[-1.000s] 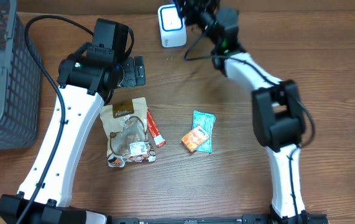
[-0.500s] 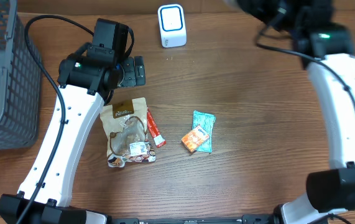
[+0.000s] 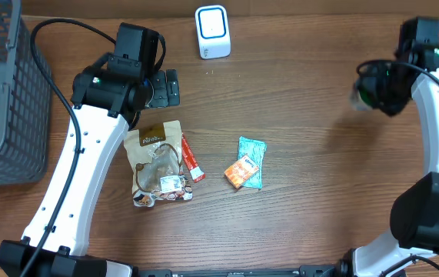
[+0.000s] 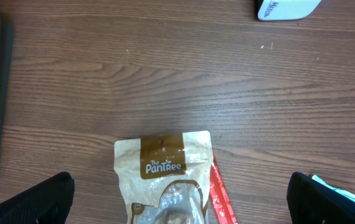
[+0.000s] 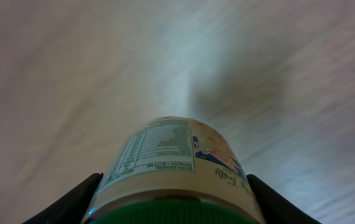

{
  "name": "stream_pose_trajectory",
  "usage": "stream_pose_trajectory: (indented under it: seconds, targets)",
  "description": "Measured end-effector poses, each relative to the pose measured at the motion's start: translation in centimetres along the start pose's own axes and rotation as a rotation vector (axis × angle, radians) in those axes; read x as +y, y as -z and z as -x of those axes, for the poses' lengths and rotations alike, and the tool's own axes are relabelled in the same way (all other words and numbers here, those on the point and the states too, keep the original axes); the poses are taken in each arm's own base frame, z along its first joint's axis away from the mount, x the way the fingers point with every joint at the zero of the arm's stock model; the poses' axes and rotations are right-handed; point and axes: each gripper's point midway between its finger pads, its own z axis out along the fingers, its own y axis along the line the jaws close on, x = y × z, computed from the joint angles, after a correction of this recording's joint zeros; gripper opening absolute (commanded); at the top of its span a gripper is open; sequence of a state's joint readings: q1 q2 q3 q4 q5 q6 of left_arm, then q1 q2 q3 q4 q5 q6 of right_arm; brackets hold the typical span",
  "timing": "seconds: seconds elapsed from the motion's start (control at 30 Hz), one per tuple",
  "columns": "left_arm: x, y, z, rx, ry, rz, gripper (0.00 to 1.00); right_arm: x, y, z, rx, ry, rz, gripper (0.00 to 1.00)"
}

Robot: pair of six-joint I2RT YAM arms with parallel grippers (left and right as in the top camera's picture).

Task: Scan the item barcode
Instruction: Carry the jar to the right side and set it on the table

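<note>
One blurred, cropped bottle [image 5: 165, 155], seemingly green-capped, sits clenched in right pincer [image 5: 171, 200]; left pincer [image 4: 180, 200] released

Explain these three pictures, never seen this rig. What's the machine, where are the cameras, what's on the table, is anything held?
Two white robot arms work at a wooden table. One picture looks down from above; the other two come from a camera on each wrist. The left end effector is open and empty, near a brown snack pouch. The right end effector grips a green-capped bottle. Also on the table: a red sachet, a teal packet, an orange box, a white scanner and a grey basket.
</note>
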State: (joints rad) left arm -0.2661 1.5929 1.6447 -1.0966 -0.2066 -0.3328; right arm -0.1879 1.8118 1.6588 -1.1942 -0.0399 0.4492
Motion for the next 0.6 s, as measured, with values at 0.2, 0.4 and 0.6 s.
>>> stream_pose_trajectory:
  seconds: [0.2, 0.4, 0.6]
  targets:
    - [0.0, 0.0, 0.0, 0.0, 0.0, 0.0, 1.0, -5.0, -4.3, -0.7, 0.005, -0.042, -0.135, 0.11]
    - [0.0, 0.0, 0.0, 0.0, 0.0, 0.0, 1.0, -9.6, -7.3, -2.2, 0.038, -0.111, -0.206, 0.2]
    - [0.0, 0.0, 0.0, 0.0, 0.0, 0.0, 1.0, -11.5, -7.8, -2.3, 0.04, -0.15, -0.231, 1.0]
